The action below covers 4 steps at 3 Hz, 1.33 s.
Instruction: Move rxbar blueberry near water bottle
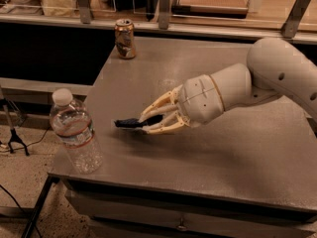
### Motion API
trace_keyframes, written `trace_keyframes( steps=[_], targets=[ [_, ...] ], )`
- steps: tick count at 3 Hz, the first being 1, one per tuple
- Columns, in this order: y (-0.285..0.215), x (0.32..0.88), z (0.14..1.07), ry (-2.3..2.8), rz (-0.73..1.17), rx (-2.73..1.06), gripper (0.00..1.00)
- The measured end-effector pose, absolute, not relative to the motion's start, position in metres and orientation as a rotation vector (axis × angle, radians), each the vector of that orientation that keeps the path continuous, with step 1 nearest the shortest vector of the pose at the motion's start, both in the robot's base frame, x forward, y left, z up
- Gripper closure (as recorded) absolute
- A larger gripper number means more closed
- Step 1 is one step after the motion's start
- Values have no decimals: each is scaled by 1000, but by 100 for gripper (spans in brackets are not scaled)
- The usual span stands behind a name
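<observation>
Grey tabletop, bottle upright at near-left corner. My hand is clamped on bar, just right of bottle. Overshooting left could knock bottle off the edge.

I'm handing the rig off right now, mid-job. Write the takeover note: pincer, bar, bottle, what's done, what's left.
Pincer: shut on the rxbar blueberry, low over the middle of the table; the bar's free end points toward the bottle.
Water bottle: upright at the table's near corner, close to the edge, with a clear gap to the bar.
Can: upright at the far edge, not involved.
Done: bar grasped.
Left: close the gap, set the bar down beside the bottle, release without knocking it.
</observation>
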State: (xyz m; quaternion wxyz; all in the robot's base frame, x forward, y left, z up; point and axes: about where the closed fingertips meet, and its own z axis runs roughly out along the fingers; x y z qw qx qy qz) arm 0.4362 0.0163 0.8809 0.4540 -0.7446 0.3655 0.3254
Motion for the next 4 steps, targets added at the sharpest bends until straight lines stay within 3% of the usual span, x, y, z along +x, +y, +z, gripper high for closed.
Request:
trace_keyframes(
  steps=[4],
  targets=[
    [37, 415, 882, 608, 777, -1934, 100]
  ],
)
